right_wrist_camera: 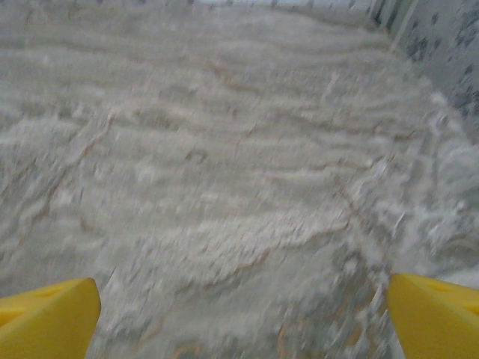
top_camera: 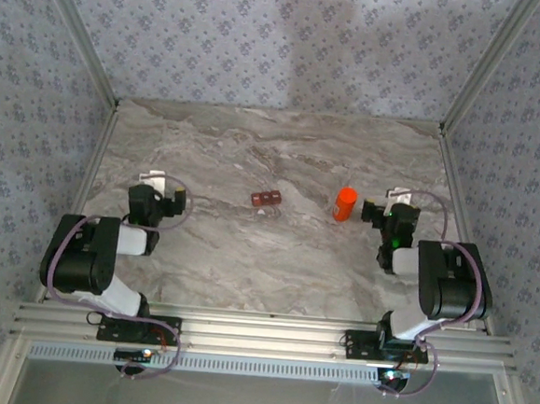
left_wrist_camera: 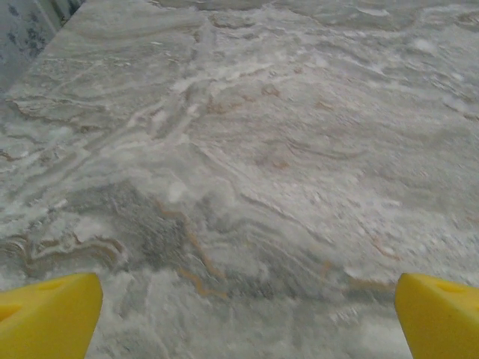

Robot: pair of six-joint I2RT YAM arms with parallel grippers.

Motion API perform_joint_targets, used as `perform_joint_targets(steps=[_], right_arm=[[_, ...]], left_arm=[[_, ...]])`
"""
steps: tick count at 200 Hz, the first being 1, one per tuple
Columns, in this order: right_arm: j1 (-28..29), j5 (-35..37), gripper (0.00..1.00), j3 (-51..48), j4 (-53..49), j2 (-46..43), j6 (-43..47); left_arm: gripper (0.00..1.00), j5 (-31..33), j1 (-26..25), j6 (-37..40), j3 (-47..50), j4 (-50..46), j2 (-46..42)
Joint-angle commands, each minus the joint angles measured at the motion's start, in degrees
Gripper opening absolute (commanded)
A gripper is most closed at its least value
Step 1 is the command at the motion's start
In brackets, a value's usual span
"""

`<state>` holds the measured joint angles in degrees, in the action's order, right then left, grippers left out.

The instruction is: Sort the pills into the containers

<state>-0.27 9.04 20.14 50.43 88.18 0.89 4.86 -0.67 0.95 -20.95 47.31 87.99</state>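
In the top view the containers (top_camera: 266,199), a small dark reddish-brown strip of joined compartments, lie near the middle of the marble table (top_camera: 274,155). An orange bottle (top_camera: 346,204) stands to their right. Loose pills are too small to make out. My left gripper (top_camera: 153,181) rests low at the left, well away from the strip. My right gripper (top_camera: 398,197) sits just right of the bottle. In the left wrist view my left gripper (left_wrist_camera: 247,321) is open over bare marble, its yellow fingertips (left_wrist_camera: 49,314) far apart. My right gripper (right_wrist_camera: 243,321) is open too, with nothing between its yellow fingertips (right_wrist_camera: 45,318).
Metal frame posts and patterned walls (top_camera: 283,35) close the table in at the left, right and back. An aluminium rail (top_camera: 259,337) carrying both arm bases runs along the near edge. The right wrist view is blurred, with the wall at its upper right.
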Motion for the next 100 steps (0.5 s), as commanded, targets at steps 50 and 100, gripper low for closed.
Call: perform_joint_targets(steps=[50, 100], right_arm=[[0.25, -0.66, 1.00, 0.85, -0.19, -0.42, 0.26], [-1.15, -4.00, 1.00, 1.59, -1.43, -0.42, -0.22]], left_arm=[[1.00, -2.40, 1.68, -2.46, -3.04, -1.27, 0.08], [1.00, -2.34, 1.65, -2.38, -2.96, -1.08, 0.01]])
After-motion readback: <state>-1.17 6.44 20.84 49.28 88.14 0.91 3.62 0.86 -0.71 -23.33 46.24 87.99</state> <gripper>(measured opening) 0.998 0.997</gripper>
